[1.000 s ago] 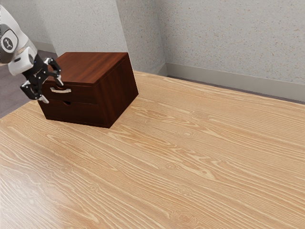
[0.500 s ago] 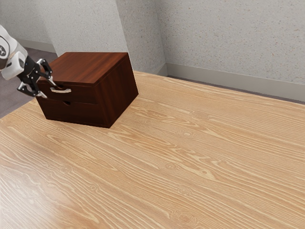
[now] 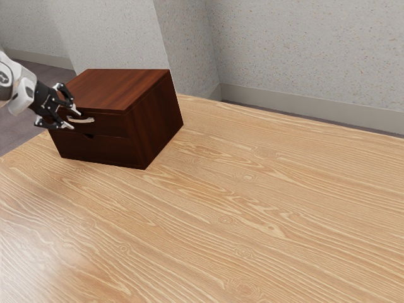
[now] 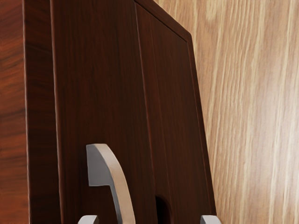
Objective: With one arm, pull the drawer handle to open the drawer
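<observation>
Fingers [image 3: 68,100] of the black gripper [image 3: 72,120] were noted spread apart in the exterior view, one above and one below the near end of the pale handle [image 3: 84,119]; no grasp on it was made out. The handle was seen on the upper drawer [image 3: 106,122] of a dark wooden cabinet [image 3: 123,87], which was set on the light wooden table [image 3: 252,202] towards the exterior view's left, near a grey speckled wall [image 3: 303,44]. The drawer front was observed flush with the cabinet face, so shut. The arm was recorded entering from the exterior view's left edge, the hand levelled at the drawer. In the wrist view, two pale fingertips [image 4: 88,219] were noted wide apart, with the curved grey handle [image 4: 111,179] standing between them, nearer one tip than the other; contact could not be told. The upper drawer front [image 4: 98,93] was seen close ahead of the hand, the lower drawer front [image 4: 173,121] beside it with a dark notch [image 4: 161,211], and table grain beyond.
</observation>
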### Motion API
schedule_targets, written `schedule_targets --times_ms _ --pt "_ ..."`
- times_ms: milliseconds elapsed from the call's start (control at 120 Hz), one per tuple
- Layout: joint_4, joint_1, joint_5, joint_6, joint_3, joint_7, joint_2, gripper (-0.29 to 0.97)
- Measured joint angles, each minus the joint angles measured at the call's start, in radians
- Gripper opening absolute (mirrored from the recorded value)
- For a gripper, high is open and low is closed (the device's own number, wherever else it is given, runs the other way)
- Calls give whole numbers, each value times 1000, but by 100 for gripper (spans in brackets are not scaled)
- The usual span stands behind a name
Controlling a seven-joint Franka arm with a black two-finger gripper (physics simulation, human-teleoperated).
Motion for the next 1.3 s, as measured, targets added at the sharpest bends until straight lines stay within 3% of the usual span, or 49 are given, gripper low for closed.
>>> schedule_targets --times_ms 308,642,1300 --pt "11 2 -27 34 -2 49 38 19" --pt "2 6 -42 54 -4 85 44 -4" --pt "-355 141 -43 105 -80 157 -213 -11"
